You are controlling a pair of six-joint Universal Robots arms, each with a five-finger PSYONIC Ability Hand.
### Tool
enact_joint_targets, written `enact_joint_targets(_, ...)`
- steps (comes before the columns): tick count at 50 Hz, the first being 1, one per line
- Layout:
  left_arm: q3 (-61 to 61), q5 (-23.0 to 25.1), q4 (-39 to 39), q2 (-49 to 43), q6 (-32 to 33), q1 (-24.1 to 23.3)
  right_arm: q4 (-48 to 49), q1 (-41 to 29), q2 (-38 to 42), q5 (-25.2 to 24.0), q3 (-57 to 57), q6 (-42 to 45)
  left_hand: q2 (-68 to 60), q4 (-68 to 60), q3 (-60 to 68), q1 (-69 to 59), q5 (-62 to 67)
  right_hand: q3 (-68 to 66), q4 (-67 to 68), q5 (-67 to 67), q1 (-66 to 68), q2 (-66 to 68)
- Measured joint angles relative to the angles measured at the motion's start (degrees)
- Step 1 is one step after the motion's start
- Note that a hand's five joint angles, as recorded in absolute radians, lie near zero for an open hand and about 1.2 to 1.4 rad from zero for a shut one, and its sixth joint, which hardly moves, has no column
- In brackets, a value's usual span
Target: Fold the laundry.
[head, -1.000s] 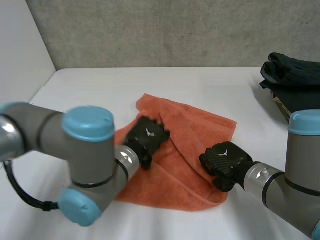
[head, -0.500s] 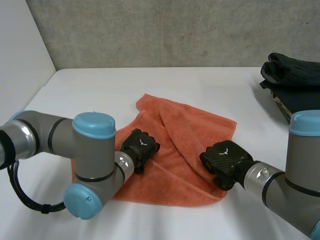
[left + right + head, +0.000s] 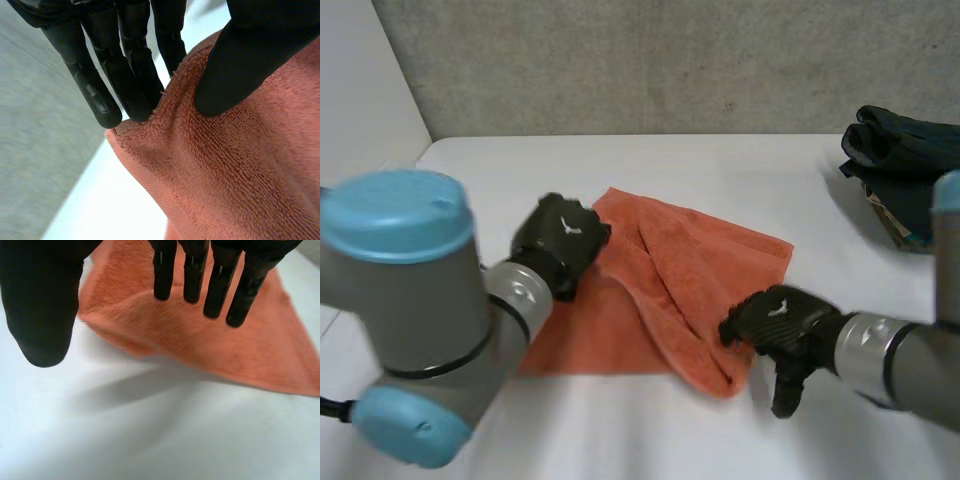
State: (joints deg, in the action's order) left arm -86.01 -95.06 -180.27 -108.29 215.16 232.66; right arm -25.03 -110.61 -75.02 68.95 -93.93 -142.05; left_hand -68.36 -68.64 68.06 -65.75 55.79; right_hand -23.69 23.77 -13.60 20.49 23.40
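Observation:
An orange towel (image 3: 692, 262) lies rumpled on the white table (image 3: 740, 165), with a raised fold running down its middle. My left hand (image 3: 560, 240) is at the towel's left corner. In the left wrist view its fingers (image 3: 131, 70) and thumb pinch that corner of the towel (image 3: 240, 175). My right hand (image 3: 782, 318) hovers just right of the towel's front right corner, fingers straight and pointing down. In the right wrist view this hand (image 3: 41, 310) is open and holds nothing, and the towel (image 3: 210, 345) lies beyond its fingertips.
A pile of dark clothes (image 3: 905, 150) sits at the table's back right on a brown box (image 3: 892, 220). A grey wall runs behind the table. White tabletop shows in front of the towel and to its left.
My left hand has shut on the towel's left corner and drawn it back and to the left. My right hand has let go of the front right corner and opened.

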Motion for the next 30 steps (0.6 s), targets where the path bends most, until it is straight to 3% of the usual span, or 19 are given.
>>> enact_joint_targets(6, -3.21, 0.17, 0.06, 9.12, 0.12, 0.03, -2.77, 5.84, -1.29, -3.54, 7.76, 3.16, 0.00, 0.00, 0.00, 0.00, 0.00, 7.23, -6.75, 6.90, -5.54, -5.38)
enact_joint_targets(14, -5.14, 0.48, -0.19, 17.45, 0.11, 0.62, 5.48, 7.42, 3.21, -7.05, 14.77, 8.96, -0.14, -0.01, 0.19, 0.00, 0.00, 10.95, -9.65, 9.53, -8.66, -9.58)
enact_joint_targets(23, -3.21, 0.52, -0.83, 23.01, 0.08, 0.99, 23.46, 4.86, 17.73, -17.05, 21.10, 17.37, -0.19, -0.02, 0.23, 0.00, 0.00, 11.57, -10.03, 9.82, -9.21, -10.64)
enact_joint_targets(30, -1.45, 0.58, -1.52, 26.59, 0.08, 0.97, 27.12, 2.57, 27.59, -20.13, 27.61, 17.36, -0.19, -0.02, 0.23, 0.00, 0.00, 11.57, -10.03, 9.82, -9.21, -10.64)
